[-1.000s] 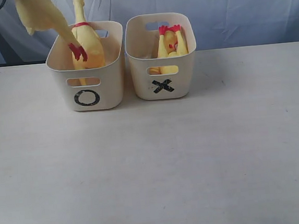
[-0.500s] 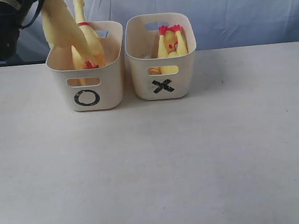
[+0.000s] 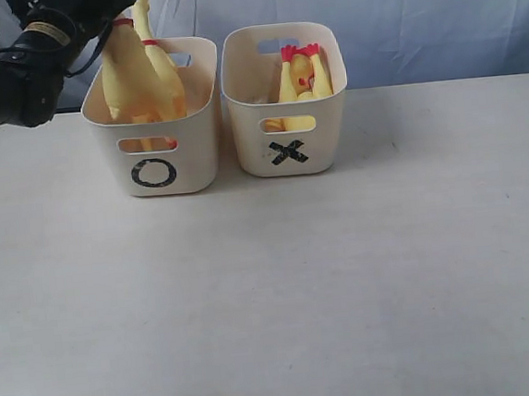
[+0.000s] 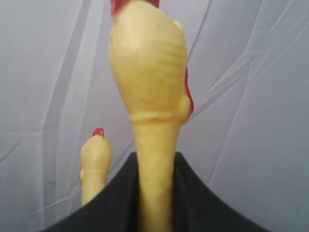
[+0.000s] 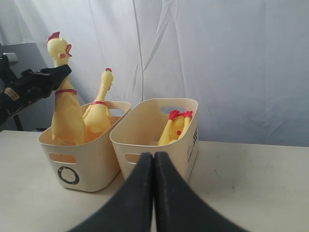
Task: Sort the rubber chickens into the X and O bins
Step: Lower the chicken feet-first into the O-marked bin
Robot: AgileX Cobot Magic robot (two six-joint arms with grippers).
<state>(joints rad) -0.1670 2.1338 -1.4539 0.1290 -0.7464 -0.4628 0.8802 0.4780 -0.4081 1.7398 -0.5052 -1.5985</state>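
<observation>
Yellow rubber chicken point(image 3: 129, 80) stands head-up in the O bin point(image 3: 196, 158) beside another. Your left fingers point(image 4: 116, 198) are narrowly parted and clamped on its neck. Your right fingers point(image 5: 140, 193) are pressed together, empty, over the counter point(image 3: 273, 299). If you release while the chicken leans, it may topple over the rim. If you pull away sideways, you could drag the bin.
</observation>
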